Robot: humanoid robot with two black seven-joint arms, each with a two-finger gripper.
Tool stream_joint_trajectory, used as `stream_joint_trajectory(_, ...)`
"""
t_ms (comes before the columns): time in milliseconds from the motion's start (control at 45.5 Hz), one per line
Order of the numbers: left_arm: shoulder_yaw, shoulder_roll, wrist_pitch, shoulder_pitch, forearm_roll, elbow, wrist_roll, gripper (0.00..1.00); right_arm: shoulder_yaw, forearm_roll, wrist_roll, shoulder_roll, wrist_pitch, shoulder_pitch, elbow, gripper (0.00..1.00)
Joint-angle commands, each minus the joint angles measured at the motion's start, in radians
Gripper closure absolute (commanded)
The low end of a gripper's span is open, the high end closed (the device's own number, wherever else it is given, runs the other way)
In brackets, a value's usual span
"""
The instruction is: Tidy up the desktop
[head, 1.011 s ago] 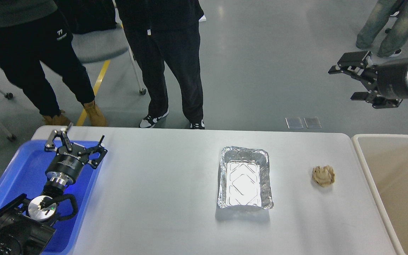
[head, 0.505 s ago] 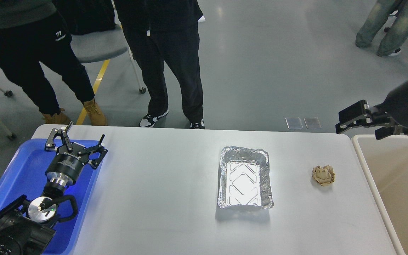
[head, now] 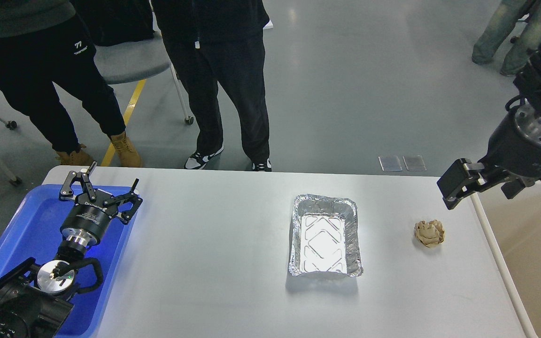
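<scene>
The white desktop (head: 204,253) holds an empty foil tray (head: 298,234) right of centre and a crumpled brown paper ball (head: 429,233) near its right end. My right gripper (head: 483,187) is open and empty. It points downward and hangs above the desktop's right edge, up and to the right of the paper ball, not touching it. My left gripper (head: 99,190) is open and empty, spread over the far end of the blue tray (head: 26,220) at the desktop's left end.
A beige bin (head: 533,263) stands against the desktop's right edge, just under my right arm. Two people stand close behind the far edge at the left and middle, with a grey chair (head: 129,58) between them. Another person's legs show at the far right.
My right gripper has moved sideways from above the floor and turned downward, now over the desktop's right edge near the paper ball. My left arm has not moved.
</scene>
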Motion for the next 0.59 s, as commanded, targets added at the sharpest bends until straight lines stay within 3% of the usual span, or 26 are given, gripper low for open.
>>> stream_joint_trajectory(0, -0.002, -0.001, 0.0, 0.0, 0.0, 0.0, 0.001, 0.0, -0.015, 0.04, 0.0, 0.07, 0.012, -0.014, 0.004, 0.0)
stream_joint_trajectory(571, -0.002, -0.001, 0.0, 0.002, 0.0, 0.0, 0.001, 0.0, -0.107, 0.025, -0.01, 0.052, 0.012, -0.02, -0.013, 0.0)
